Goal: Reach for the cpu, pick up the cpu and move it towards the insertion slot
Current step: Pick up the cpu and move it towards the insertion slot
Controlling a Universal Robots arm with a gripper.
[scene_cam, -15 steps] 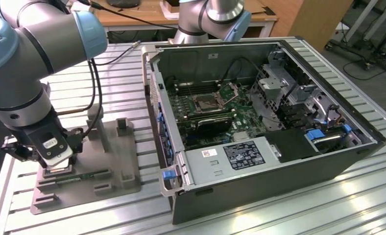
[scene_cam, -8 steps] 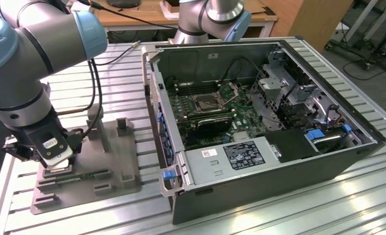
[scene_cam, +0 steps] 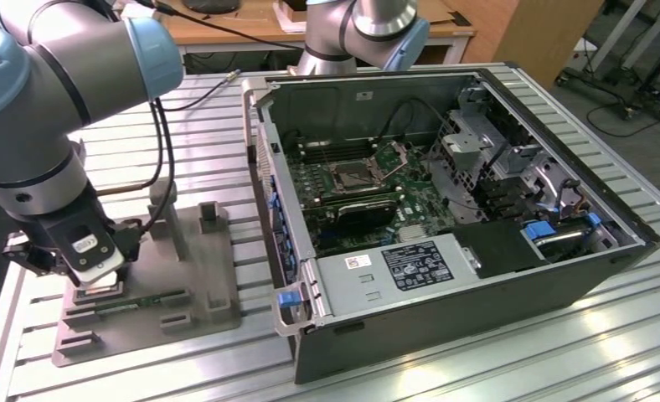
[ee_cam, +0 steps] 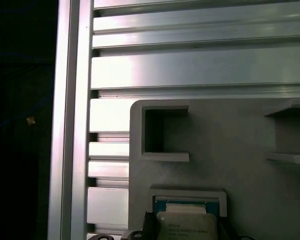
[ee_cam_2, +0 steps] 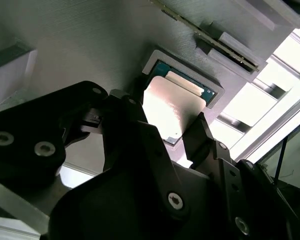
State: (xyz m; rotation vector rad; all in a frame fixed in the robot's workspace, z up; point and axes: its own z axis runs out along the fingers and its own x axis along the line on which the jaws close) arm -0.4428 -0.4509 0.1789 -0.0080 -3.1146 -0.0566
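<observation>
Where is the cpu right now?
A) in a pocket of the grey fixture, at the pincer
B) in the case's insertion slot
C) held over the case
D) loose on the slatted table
A: both wrist views show the cpu lying in the grey fixture's framed pocket, with the pincer right at it.

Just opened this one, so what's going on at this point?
The arm's hand is down over the grey holder block that stands beside the open computer case. In the second wrist view the cpu appears seated in its square recess on that block, directly under the hand and not yet lifted out. The insertion slot is on the board inside the case, off to the exterior view's right of the hand.
</observation>
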